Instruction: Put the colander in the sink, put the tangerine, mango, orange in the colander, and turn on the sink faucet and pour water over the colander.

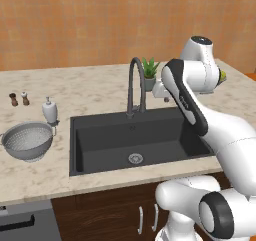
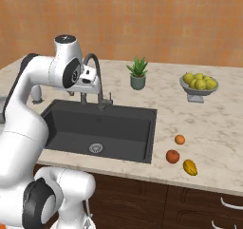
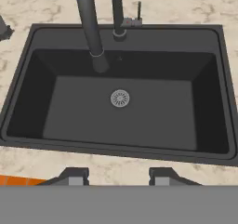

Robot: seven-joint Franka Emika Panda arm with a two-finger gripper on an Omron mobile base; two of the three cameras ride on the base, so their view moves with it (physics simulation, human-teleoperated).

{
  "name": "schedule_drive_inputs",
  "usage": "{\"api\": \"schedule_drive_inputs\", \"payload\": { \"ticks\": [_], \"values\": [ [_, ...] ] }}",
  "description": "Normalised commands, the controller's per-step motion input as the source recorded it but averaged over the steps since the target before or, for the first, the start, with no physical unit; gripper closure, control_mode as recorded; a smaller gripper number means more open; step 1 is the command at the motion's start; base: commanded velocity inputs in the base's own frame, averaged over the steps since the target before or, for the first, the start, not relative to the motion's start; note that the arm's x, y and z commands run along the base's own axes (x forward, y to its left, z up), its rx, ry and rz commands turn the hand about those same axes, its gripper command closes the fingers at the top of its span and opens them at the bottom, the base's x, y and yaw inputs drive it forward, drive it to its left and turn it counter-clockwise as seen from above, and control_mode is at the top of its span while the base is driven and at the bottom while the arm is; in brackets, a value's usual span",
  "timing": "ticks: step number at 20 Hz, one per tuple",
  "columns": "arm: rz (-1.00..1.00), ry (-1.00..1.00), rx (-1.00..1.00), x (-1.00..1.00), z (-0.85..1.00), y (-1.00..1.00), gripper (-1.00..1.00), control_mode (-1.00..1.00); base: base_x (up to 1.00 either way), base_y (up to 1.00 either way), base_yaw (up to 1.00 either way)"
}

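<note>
I'm counting one colander (image 1: pixel 27 140), one sink (image 1: pixel 105 145), one sink faucet (image 1: pixel 135 85), one soap dispenser (image 1: pixel 49 110), two shakers (image 1: pixel 19 99), one potted plant (image 2: pixel 137 74), one footed fruit bowl (image 2: pixel 199 86), three loose fruits on the counter (image 2: pixel 213 128): tangerine (image 2: pixel 179 139), orange (image 2: pixel 172 156), mango (image 2: pixel 190 166).

Colander (image 1: pixel 27 141) perforated shiny metal, sink (image 1: pixel 100 150) matt dark grey w/ steel drain (image 3: pixel 120 98), faucet (image 1: pixel 135 85) dark smooth metal, counter (image 1: pixel 90 87) beige marbled stone, cabinet fronts (image 2: pixel 142 199) dark wood.
</note>
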Motion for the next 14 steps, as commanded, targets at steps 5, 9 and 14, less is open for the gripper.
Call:
{"api": "schedule_drive_inputs", "payload": {
  "ticks": [5,9,14],
  "values": [
    [0.0,-0.02,-0.02,-0.22,0.0,0.19,-1.0,-1.0,0.0,0.0,0.0],
    [0.0,-0.01,-0.04,-0.28,0.0,0.75,-1.0,-1.0,0.0,0.0,0.0],
    [0.0,-0.01,0.0,-0.23,-0.05,0.85,-1.0,-1.0,0.0,0.0,0.0]
  ]
}}
